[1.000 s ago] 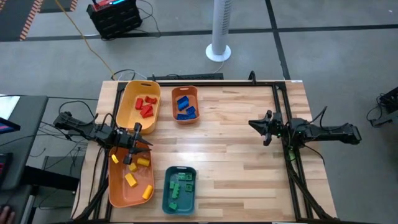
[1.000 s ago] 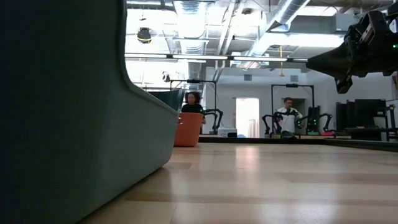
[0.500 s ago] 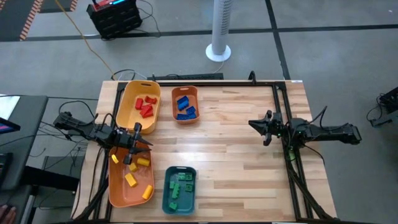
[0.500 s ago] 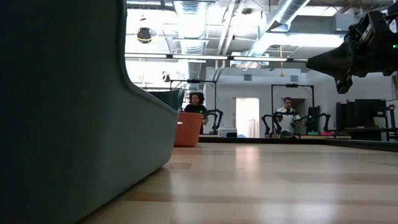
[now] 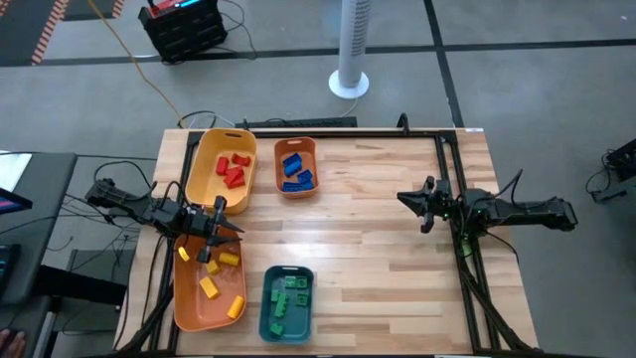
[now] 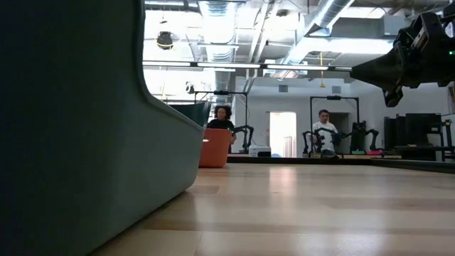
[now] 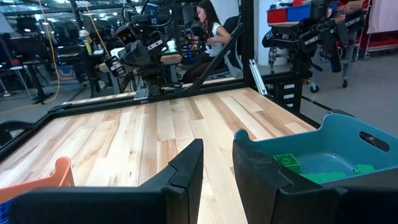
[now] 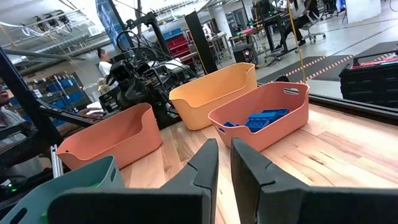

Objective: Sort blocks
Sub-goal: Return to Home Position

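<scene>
Small plastic toy bricks lie gathered by colour. The green blocks [image 5: 286, 296] are in a teal plastic tray [image 5: 264, 318], the yellow blocks [image 5: 209, 287] in a large orange plastic tray [image 5: 189, 298] a little apart from it, the red blocks [image 5: 234, 167] in a yellow plastic tray [image 5: 206, 174], and the blue blocks [image 5: 295, 171] in a small orange plastic tray [image 5: 277, 169]. No loose brick shows on the pale wooden table [image 5: 378, 259], so the sorting looks finished and only parking the arms appears left.

The left gripper [image 5: 217, 239] hangs over the rim of the large orange tray, where it meets the yellow tray. Its fingers are a narrow gap apart and hold nothing. It points across the table, with the green blocks just beside it and ahead to one side. This is plainly the nearer arm, and any pull-back must clear the tray walls beneath it.

The right gripper [image 5: 412, 204] waits over bare wood, well apart from every tray. Its long axis faces the trays, and its fingers are a sliver apart and empty. Two people sit in the workshop beyond the table.
</scene>
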